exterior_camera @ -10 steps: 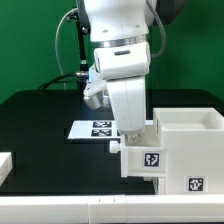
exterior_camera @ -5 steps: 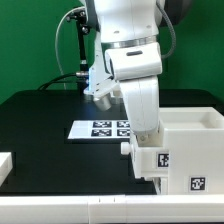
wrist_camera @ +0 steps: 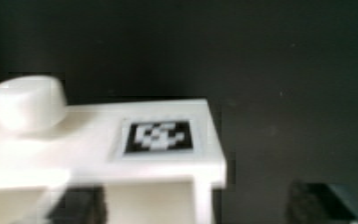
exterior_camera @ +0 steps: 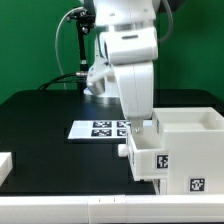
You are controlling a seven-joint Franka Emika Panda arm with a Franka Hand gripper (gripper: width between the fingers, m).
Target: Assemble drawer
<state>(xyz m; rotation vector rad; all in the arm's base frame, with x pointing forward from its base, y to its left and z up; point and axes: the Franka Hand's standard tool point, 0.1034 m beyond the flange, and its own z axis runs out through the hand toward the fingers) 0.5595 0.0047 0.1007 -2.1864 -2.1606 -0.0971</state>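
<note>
while we are reading the exterior view from its left edge across, we are first meeting a small white part lying alone on the black tabletop, well apart from everything else. next, further back, we are seeing the marker board lying flat near the middle. then comes the arm, reaching down over a small tray, and last the large housing at the exterior view's right.

we are judging that the coming move turns on one relation: the tray is sitting directly beside the housing, on the side toward the exterior view's left, its tagged face toward the camera, and it appears to be touching or partly entering the housing wall. so the tray's travel would be pointing toward the exterior view's right, into the housing.

we are placing the jaws directly above the tray's top edge, and they are opening, not clenched on it; the wrist view is showing only the tray's tag and its round knob, blurred.
</note>
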